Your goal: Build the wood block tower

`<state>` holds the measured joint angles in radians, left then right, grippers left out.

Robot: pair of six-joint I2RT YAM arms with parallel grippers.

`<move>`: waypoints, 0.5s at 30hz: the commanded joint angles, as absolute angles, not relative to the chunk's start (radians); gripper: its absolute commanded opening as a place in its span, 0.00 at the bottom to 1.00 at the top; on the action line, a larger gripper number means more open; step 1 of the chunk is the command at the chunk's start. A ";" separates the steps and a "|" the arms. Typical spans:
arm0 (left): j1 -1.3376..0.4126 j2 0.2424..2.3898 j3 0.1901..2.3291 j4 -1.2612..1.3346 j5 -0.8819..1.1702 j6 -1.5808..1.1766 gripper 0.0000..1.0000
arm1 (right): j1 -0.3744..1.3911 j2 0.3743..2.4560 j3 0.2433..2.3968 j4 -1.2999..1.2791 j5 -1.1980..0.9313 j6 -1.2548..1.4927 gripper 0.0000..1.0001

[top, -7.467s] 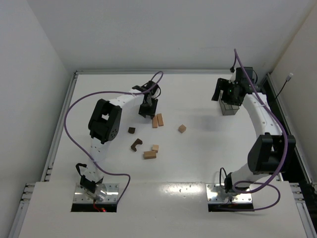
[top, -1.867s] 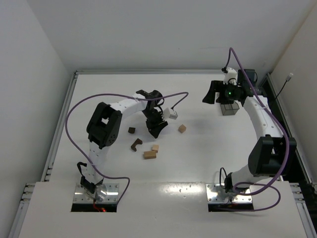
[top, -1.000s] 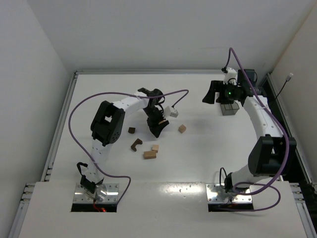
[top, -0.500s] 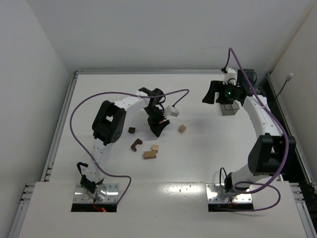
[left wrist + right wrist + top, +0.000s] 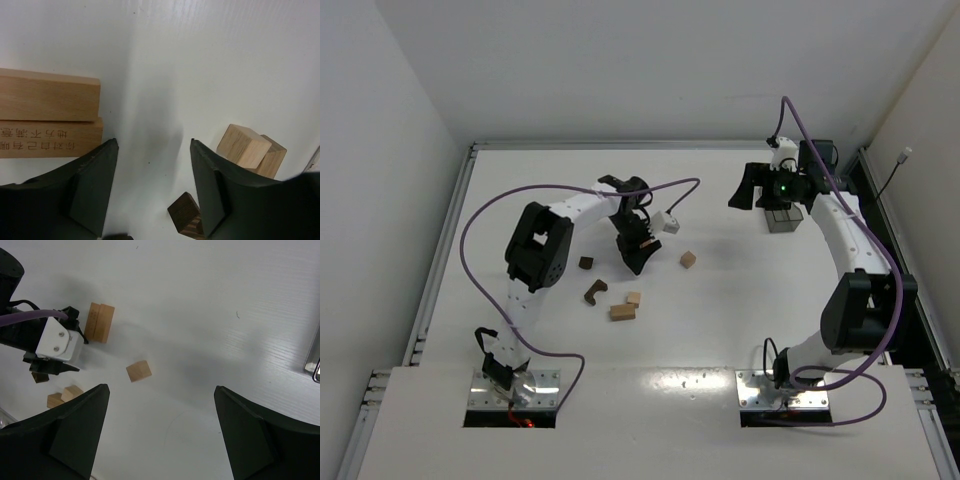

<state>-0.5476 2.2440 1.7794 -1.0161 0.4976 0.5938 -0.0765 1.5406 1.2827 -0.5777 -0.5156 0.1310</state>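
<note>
Seven wooden blocks [image 5: 138, 371] lie scattered on the white surface [image 5: 720, 330] around the left arm: five light tan and two dark brown. Two tan bars [image 5: 47, 95] lie side by side and touching, just beside the left gripper [image 5: 152, 150]. One bar carries engraved characters, and the arm hides most of both from the top view. A lone tan cube [image 5: 688, 259] sits to their right. Nearer the arm bases are a dark cube [image 5: 585, 263], a dark notched piece [image 5: 595, 291], and a small tan cube [image 5: 633, 298] against a tan bar [image 5: 622, 313]. The left gripper stands partly open over bare surface, gripping nothing. The right gripper [image 5: 161, 390] hovers wide open and empty, well apart from the blocks, near a dark bin [image 5: 782, 218].
</note>
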 commanded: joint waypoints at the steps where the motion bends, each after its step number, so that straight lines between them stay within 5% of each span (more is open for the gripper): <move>1: -0.528 2.250 1.815 -1.020 0.512 0.609 0.57 | -0.080 1.539 1.316 -0.554 -0.522 0.121 0.83; 9: -0.528 2.217 1.781 -1.080 0.546 0.646 0.05 | -0.080 1.529 1.307 -0.554 -0.522 0.121 0.83; 15: -0.528 2.060 1.579 -1.080 0.557 0.640 0.00 | -0.071 1.529 1.298 -0.554 -0.522 0.121 0.83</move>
